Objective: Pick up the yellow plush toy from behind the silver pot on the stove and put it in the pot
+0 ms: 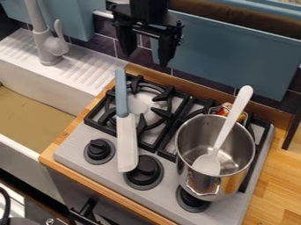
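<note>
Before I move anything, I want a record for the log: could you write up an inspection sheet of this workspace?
Surface: grey stove with black grates and three knobs, set in a wooden counter.
Main items: blue-handled spatula lying across the left burner towards the front knobs; metal pot on the stove's right side, white spoon leaning inside it.
Clutter: small orange-red item behind the pot, partly hidden.
Claw: open, empty, hanging near the stove's back edge.
Cables: black curved piece at the lower left edge; cannot tell if it is a cable.
Surroundings: sink and faucet to the left; dark tiles and blue panels behind.
</note>
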You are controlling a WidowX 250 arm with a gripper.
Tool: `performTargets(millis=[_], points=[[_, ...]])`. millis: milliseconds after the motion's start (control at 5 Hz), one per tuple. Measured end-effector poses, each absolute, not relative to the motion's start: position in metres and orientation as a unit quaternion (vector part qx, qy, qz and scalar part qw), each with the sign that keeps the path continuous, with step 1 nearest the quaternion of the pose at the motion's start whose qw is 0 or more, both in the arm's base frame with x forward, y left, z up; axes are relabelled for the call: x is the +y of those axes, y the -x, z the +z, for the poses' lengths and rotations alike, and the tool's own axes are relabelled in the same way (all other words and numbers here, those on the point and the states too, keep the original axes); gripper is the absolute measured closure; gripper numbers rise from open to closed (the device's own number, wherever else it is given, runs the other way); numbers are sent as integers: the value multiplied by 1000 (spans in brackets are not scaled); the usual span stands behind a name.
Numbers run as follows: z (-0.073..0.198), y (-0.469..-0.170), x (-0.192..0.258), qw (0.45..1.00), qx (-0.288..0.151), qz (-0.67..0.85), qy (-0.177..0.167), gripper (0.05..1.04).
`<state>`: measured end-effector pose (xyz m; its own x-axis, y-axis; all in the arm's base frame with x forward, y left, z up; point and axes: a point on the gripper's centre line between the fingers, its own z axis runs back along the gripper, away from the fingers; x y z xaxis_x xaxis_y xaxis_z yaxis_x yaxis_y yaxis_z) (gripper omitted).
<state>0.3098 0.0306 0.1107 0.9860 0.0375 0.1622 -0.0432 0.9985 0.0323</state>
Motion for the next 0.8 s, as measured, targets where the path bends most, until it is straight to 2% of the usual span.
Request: performTargets(millis=[200,400,600,800], points=[[101,-308,29,998,-65,21,-18,86],[83,-312,23,998,-48,31,-36,85],[75,-323,12,997,-56,31,-39,86],[72,-330,3,997,-64,34,-21,86]])
